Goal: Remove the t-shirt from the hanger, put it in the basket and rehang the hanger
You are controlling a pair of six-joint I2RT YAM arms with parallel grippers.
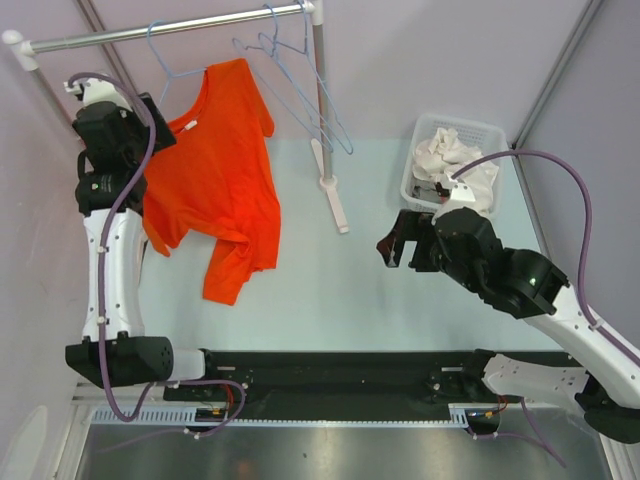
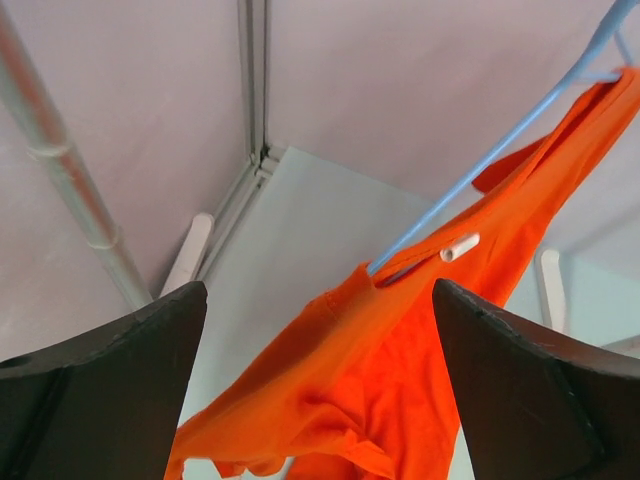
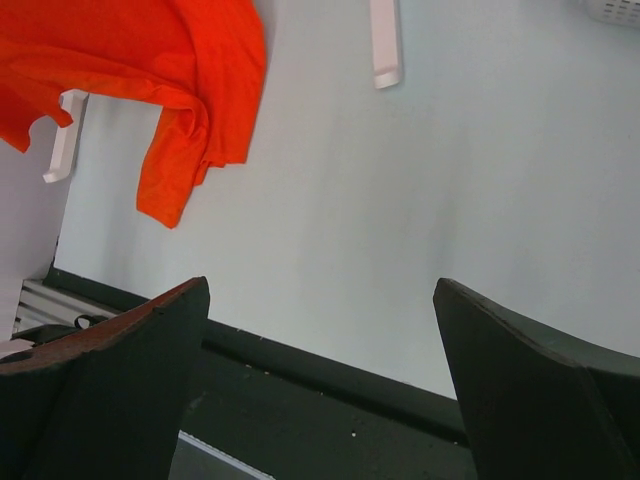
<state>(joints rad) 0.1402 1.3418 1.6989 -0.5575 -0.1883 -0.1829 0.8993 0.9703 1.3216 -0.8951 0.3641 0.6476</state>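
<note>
The shirt [image 1: 225, 170] hangs on the blue hanger [image 2: 480, 170] at the left end of the rail [image 1: 150, 32], its lower part trailing onto the table [image 1: 350, 290]. The left gripper [image 2: 318, 292], jaws spread, hovers beside the collar. The right gripper [image 3: 320, 285], also spread, sits well apart. Best pinch shoulder fabric only, clear of the hanger arm, then slide it off the tip.
</note>
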